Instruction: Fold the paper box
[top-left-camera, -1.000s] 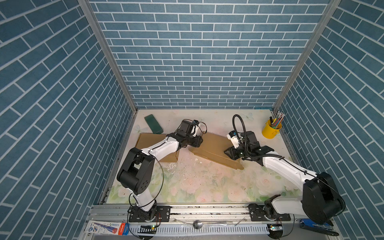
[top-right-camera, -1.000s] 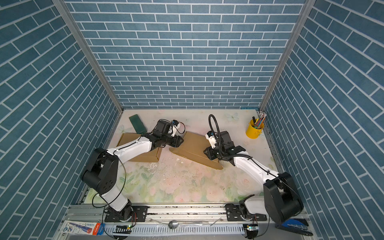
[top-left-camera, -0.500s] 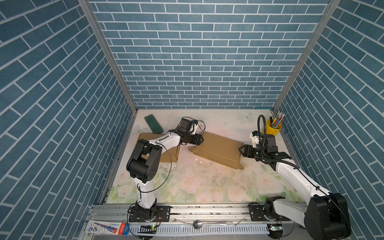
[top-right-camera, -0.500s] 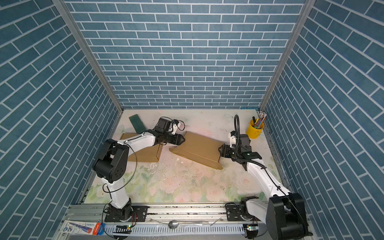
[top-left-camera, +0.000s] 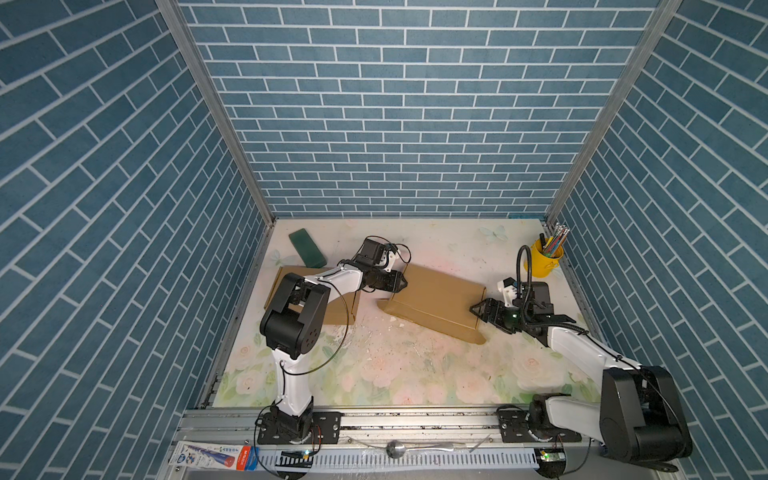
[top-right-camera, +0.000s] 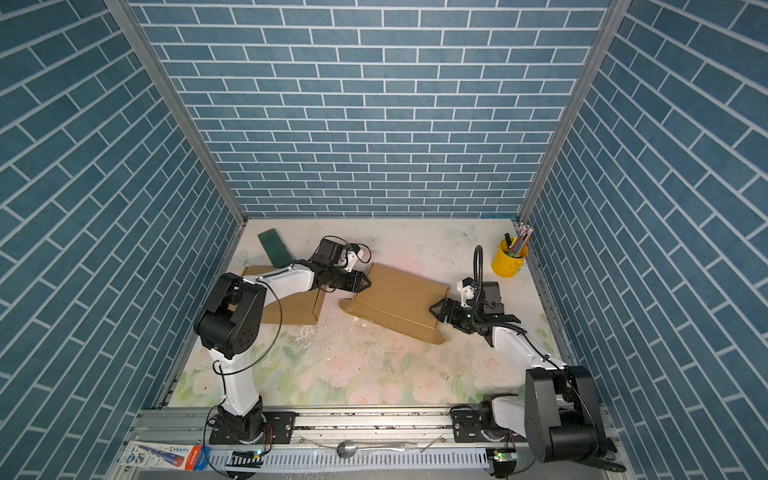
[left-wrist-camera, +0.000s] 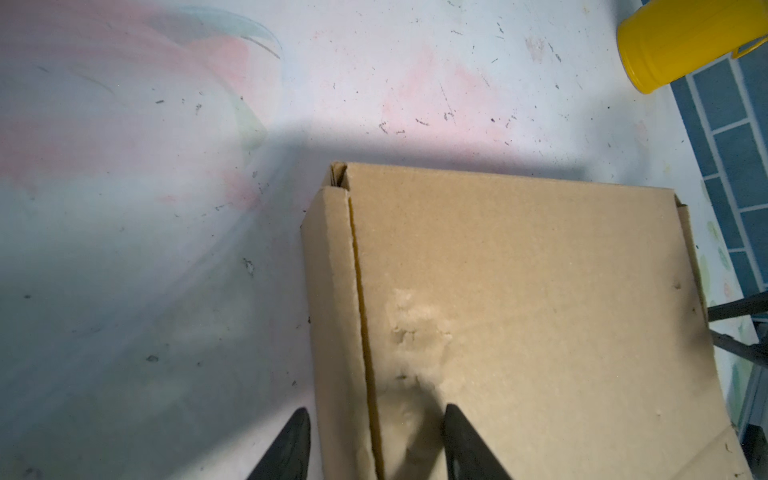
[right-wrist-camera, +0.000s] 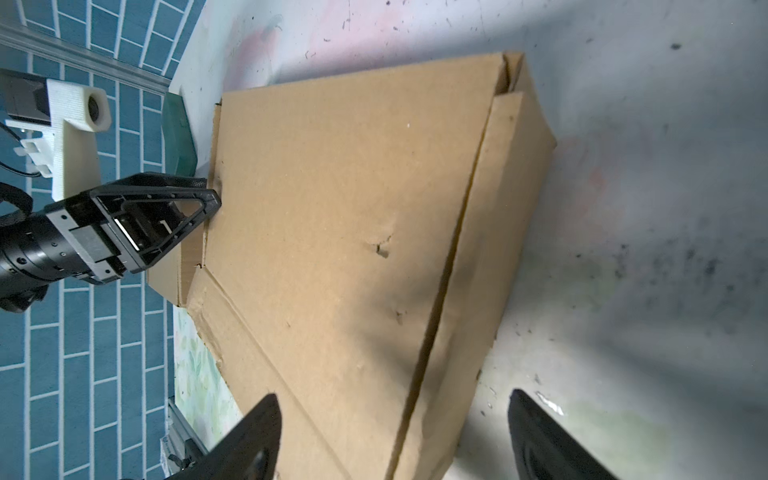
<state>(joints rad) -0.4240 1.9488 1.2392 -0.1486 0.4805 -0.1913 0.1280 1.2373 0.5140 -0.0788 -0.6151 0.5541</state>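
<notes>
Your only filled container is the yellow cup (top-left-camera: 542, 262) at the far right, upright, with coloured pencils (top-left-camera: 557, 239) standing in it. It sits well clear of both arms.

The paper box (top-left-camera: 436, 303) lies in the middle of the floral mat (top-left-camera: 395, 374), turned askew, with its brown top panel closed over, so you cannot see inside. A long flap runs along its near edge down to the mat.

The only print is on a white, blue and red packet (top-left-camera: 216, 455) on the near rail at the left. It is too small to read. A spoon (top-left-camera: 395, 449) lies on the same rail.

Your left gripper (top-left-camera: 401, 282) is at the box's far-left end. In the left wrist view its jaws are apart, one finger outside the side wall and the other over the top panel, pinching nothing.

Your right gripper (top-left-camera: 478, 309) is at the box's right end, jaws spread wide on either side of that end.

A second sheet of flat cardboard (top-left-camera: 340, 309) lies to the left under your left arm. A dark green slab (top-left-camera: 307, 248) rests beyond it at the far left. White crumbs are scattered on the mat just near of the box.
</notes>
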